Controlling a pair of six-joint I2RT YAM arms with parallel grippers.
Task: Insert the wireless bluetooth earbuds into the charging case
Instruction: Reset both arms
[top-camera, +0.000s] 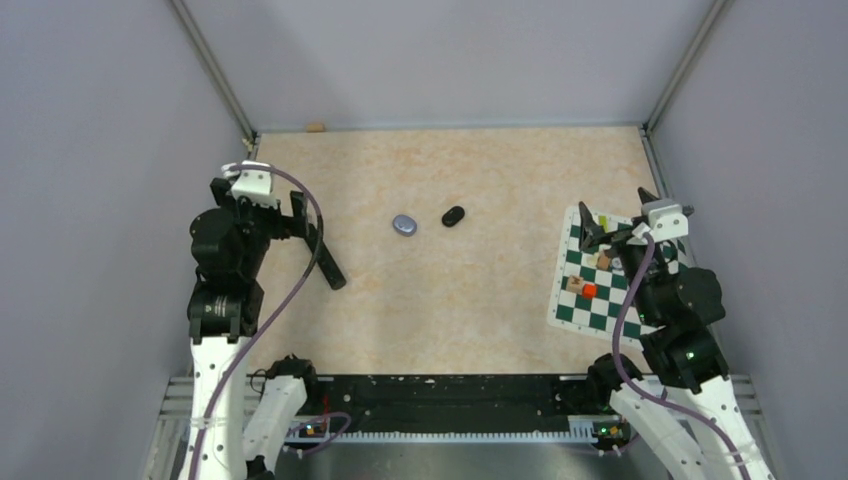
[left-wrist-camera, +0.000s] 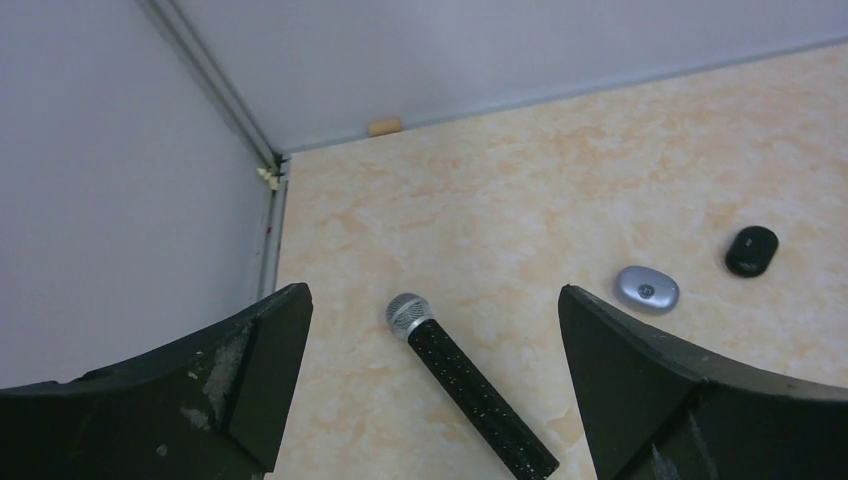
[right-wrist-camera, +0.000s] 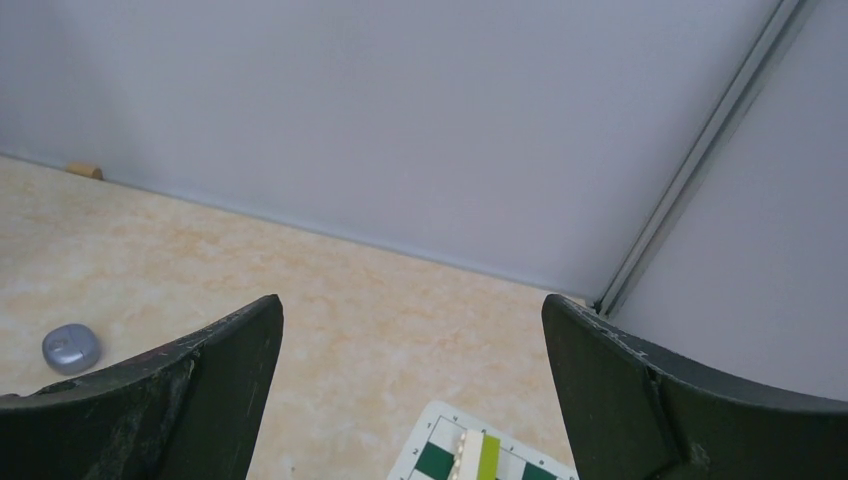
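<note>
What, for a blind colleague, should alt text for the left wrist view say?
A black microphone with a silver mesh head lies on the tan table, framed by the open fingers of the left gripper. To its right sit a silver charging case and a black case.

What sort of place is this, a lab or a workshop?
Probably a robot test booth in a lab: a left arm and right arm bolted to a table, plain grey walls boxing it in, and staged props like a microphone and chessboard mat.
</note>
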